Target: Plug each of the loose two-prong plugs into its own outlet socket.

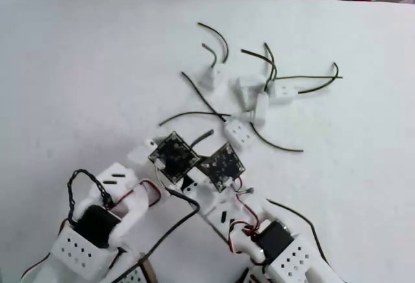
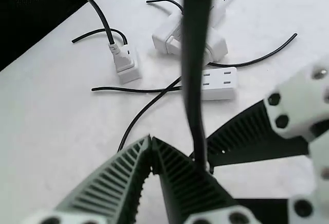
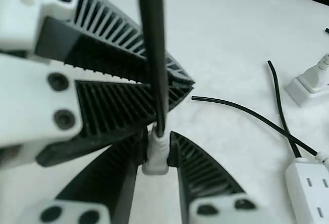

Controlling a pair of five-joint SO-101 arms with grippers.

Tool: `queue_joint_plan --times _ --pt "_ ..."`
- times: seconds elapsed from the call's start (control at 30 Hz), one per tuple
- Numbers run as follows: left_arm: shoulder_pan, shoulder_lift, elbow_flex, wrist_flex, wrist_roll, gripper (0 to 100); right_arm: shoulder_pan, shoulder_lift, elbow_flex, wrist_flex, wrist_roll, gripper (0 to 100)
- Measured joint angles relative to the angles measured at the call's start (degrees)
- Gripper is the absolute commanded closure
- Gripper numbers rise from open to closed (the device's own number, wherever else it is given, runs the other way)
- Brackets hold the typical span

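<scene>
On the big white table [image 1: 78, 69], the left arm [image 1: 97, 221] comes up from the lower left of the high view and the right arm [image 1: 279, 244] from the lower right, and both lean in and meet near the middle. The right gripper [image 3: 157, 137] pinches a small white plug [image 3: 154, 158] with its black cord [image 3: 153, 39] sticking up; the left gripper [image 2: 151, 143] is squeezed closed right beside it. The white outlet sockets [image 1: 238, 134] lie in a bunch just above, apart from the plug.
</scene>
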Motion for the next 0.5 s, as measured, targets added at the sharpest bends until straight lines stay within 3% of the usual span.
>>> queue_joint_plan --times 0.13,0.27,0.5 --pt "-1.2 0.0 0.0 0.0 0.0 98 0.6 0.0 0.0 0.0 0.0 98.1" --pt "-6.6 0.0 0.0 0.0 1.6 97 6.1 0.0 0.0 -1.3 0.0 98.1" --pt "-14.5 0.0 0.0 -0.2 12.4 81 20.6 0.0 0.2 -10.5 0.0 98.1"
